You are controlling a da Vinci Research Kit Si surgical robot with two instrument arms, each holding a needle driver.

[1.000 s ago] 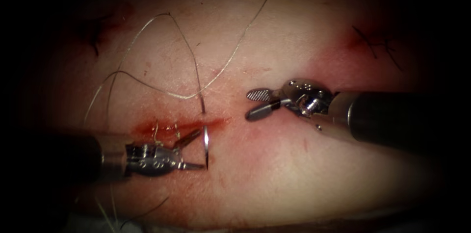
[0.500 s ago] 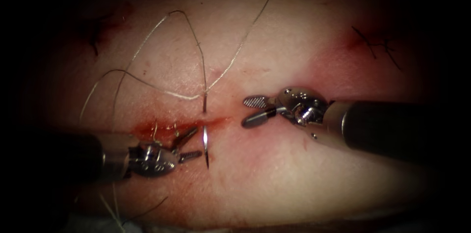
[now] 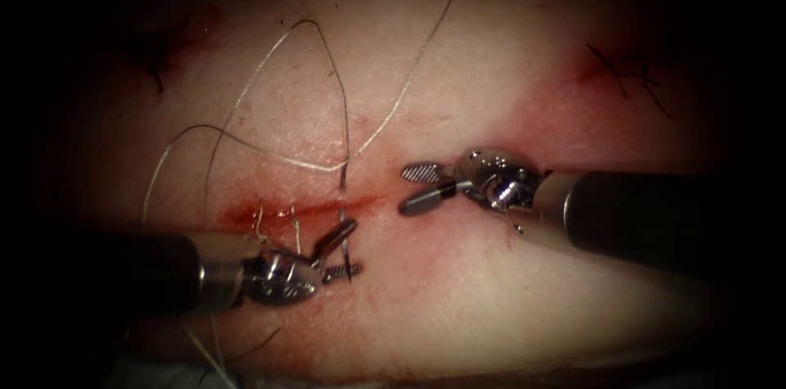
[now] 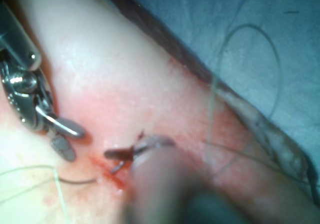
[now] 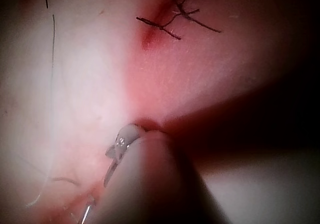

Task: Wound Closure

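Note:
The curved needle (image 3: pixel 345 241) stands in the tissue (image 3: pixel 458 291) at the right end of the cut (image 3: pixel 286 210). Its tail (image 3: pixel 342 180) sticks out above the cut and its pointed end shows below it. My left tool (image 3: pixel 358 247) comes in from the lower left, jaws open astride that lower end without gripping it. To the right of the needle my right tool (image 3: pixel 403 189) hovers with open jaws and holds nothing. Pale thread (image 3: pixel 307 23) rises from the tail in a tall loop. The left wrist view has the left tool (image 4: pixel 135 153) at the cut and the right tool (image 4: pixel 62 136) beyond.
Dark older stitches sit at the upper right (image 3: pixel 626 71) and upper left (image 3: pixel 160 61). Two short thread ends (image 3: pixel 262 221) stand up from the cut, which is wet with red fluid. A long strand (image 3: pixel 426 37) crosses the tissue toward the top. Blue drape (image 4: pixel 260 14) lies past the tissue's edge.
My left tool pulled back left, then moved right and lower, so its open jaws now straddle the needle's lower end. My right tool drifted slightly left. The thread loop shifted right.

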